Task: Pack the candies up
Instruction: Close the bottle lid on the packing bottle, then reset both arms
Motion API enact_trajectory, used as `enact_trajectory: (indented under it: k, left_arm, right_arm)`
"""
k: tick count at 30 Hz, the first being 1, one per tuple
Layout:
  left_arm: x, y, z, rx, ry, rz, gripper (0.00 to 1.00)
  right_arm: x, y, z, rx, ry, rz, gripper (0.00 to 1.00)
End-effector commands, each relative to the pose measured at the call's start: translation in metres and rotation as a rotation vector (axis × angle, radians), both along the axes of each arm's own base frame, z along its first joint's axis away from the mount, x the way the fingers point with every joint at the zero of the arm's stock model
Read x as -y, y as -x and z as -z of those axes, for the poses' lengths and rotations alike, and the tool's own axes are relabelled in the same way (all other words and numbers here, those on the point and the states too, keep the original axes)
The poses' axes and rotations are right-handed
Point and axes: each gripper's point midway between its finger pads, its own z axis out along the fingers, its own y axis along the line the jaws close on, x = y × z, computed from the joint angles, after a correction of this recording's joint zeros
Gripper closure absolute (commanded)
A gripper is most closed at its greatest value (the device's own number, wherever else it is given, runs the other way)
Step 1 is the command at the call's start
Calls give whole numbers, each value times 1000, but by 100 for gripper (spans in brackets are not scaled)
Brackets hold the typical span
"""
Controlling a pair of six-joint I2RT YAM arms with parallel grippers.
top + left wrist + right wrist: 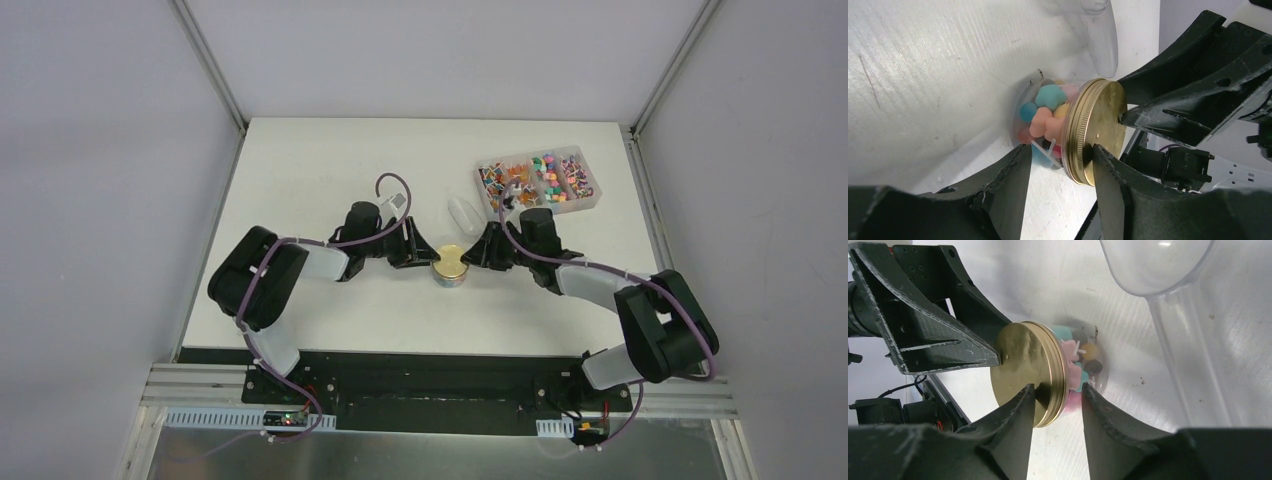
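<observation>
Two grippers: in the top view the left gripper [425, 250] and the right gripper [478, 250] face each other at mid-table, one on each side of a small clear jar [452, 266].
Jar: it stands on the white table [330, 170] between both sets of fingertips, with its gold lid on.
Candies: most of the candies [540, 178] lie sorted in a clear compartment box [597, 200] at the far right of the table, just behind the right gripper.
Scoop: the clear scoop [462, 212] lies on the table just left of the box, behind the jar.
Left wrist view, own fingers: they are parted a little, with the edge of the lid [1100, 125] and the jar's wall between the tips. Whether they press on it cannot be told.
Left wrist view, jar contents: teal, pink, blue and yellow candies fill it up to the lid.
Left wrist view, other arm: a right fingertip touches the lid's top face.
Right wrist view, own fingers: they have a narrow gap with the lid rim between the tips. The grip cannot be told.
Right wrist view, other arm: a left fingertip rests at the lid's top face.
Right wrist view, scoop: its bowl and handle lie just beyond the jar.
</observation>
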Motion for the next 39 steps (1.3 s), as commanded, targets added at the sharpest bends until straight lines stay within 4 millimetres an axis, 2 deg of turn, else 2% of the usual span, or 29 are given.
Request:
enact_trajectory:
  k: [1,5,6,9,12,14,15,17,21,24,28,34,39]
  left_arm:
    - [3,3,-16,42,-26,38,51]
    - [-3,-16,-43,131,-111,4,43]
    - [-7,-21,-51,161,-134,-16,41]
    - [-15,-33,-92,278,-169,-65,31]
    - [-25,-40,-136,390,-205,-93,15]
    - [-32,-42,-163,467,-227,-115,10]
    - [-37,-42,-176,510,-238,-124,2]
    - [-46,-40,-198,580,-252,-151,1]
    - [-68,-29,-230,704,-269,-210,1]
    - [-86,-18,-245,770,-287,-265,1]
    - [-107,3,-261,824,-276,-332,1]
    - [-122,25,-261,850,-244,-368,1]
    - [-125,30,-255,843,-239,-378,1]
  right_arm:
    - [-1,-3,-33,48,32,-38,55]
    - [6,-15,-76,125,78,-22,35]
    - [7,-18,-93,165,78,-16,28]
    - [18,-17,-122,230,114,6,2]
    - [34,-14,-153,317,172,35,0]
    - [47,-11,-176,383,204,66,0]
    - [54,-9,-187,417,214,88,0]
    - [66,-3,-208,479,223,136,0]
    - [90,9,-235,583,227,233,0]
    - [104,22,-248,628,197,297,0]
    - [111,37,-242,635,149,325,0]
    - [129,41,-229,627,129,443,0]
    - [136,39,-234,641,144,475,0]
